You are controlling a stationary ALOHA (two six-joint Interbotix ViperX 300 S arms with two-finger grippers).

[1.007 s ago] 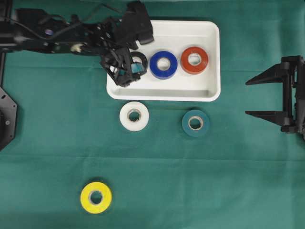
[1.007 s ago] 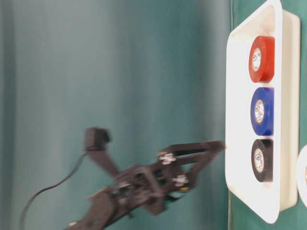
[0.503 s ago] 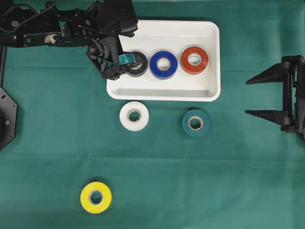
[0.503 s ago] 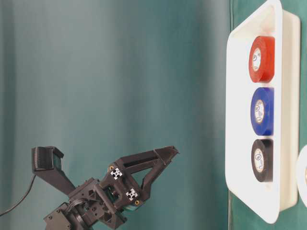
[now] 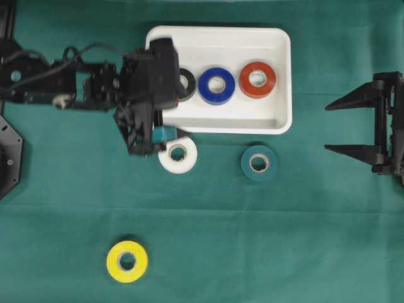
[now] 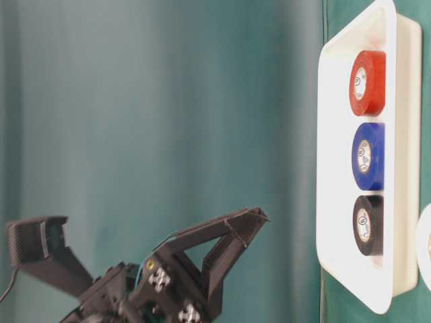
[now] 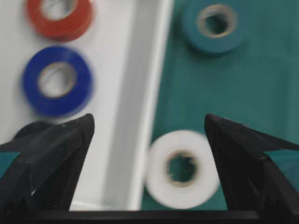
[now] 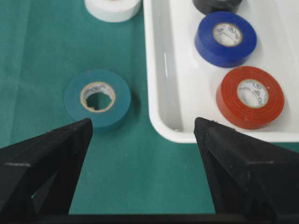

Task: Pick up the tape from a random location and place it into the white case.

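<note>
The white case (image 5: 285,95) holds a black tape (image 5: 187,84), a blue tape (image 5: 216,85) and a red tape (image 5: 257,79). On the green cloth lie a white tape (image 5: 177,154), a teal tape (image 5: 259,163) and a yellow tape (image 5: 127,261). My left gripper (image 5: 151,132) hangs open and empty over the case's front-left corner, just left of the white tape. In the left wrist view the case rim (image 7: 154,70) runs between the open fingers and the white tape (image 7: 183,169) sits toward the right finger. My right gripper (image 5: 328,129) stands open and empty at the right edge.
From table level the left gripper (image 6: 246,229) is raised well off the cloth, away from the case (image 6: 330,134). The right wrist view shows the teal tape (image 8: 97,99) and the case corner (image 8: 161,116) ahead of the open right gripper (image 8: 143,123).
My left gripper has drawn back out of the case, leaving the black tape there, and swung toward the front, now beside the white tape. The right arm has not moved.
</note>
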